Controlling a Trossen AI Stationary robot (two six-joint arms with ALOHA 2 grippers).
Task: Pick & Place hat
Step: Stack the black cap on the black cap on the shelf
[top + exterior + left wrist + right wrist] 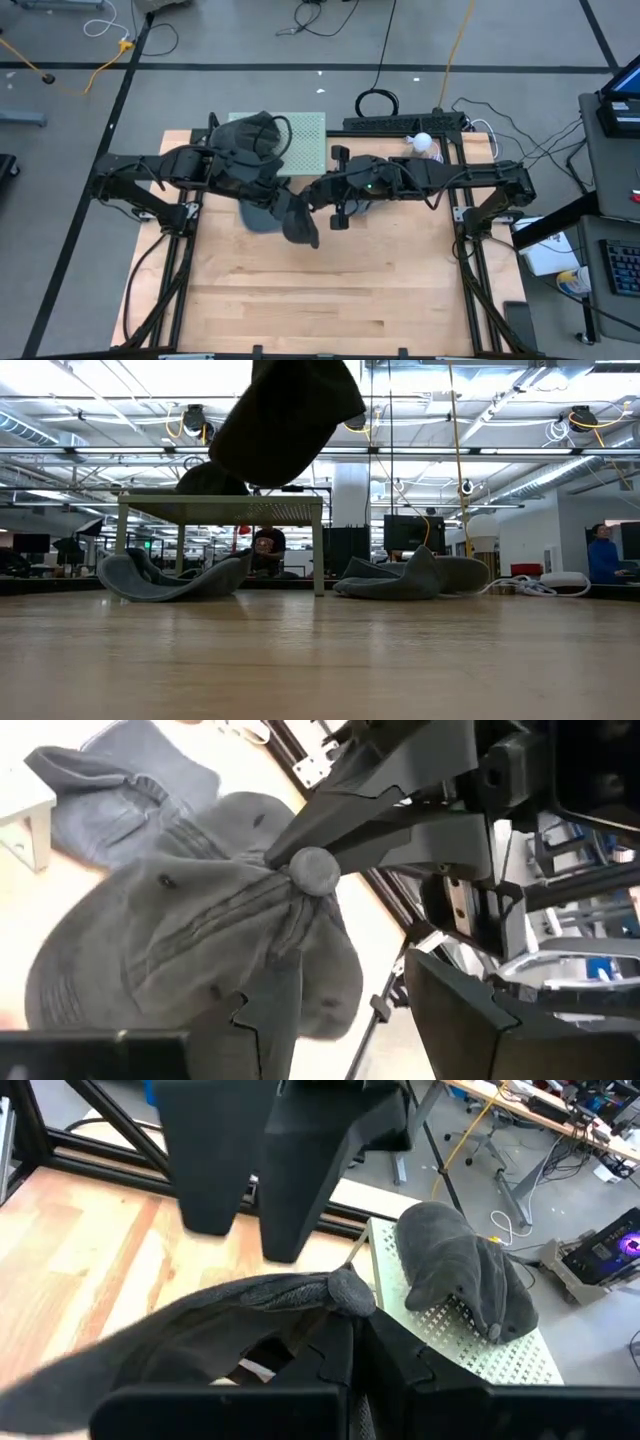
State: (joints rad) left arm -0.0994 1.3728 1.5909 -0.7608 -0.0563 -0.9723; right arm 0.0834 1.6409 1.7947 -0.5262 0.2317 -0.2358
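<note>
The hat is dark grey, soft and crumpled, with a round button on its crown. It hangs above the wooden table, its crown pinched in the clenched right gripper. The left gripper stands released around the same cloth. Just beyond them is the perforated stand, bearing another hat. Bare tabletop lies on their near side.

The hat pinched between the right arm's black jaws is dark grey, with stitched seams running to a grey button on its crown. Another dark grey hat lies beyond those jaws on a pale green rack dotted with small holes. The surface below is light wood-grain planks.
</note>
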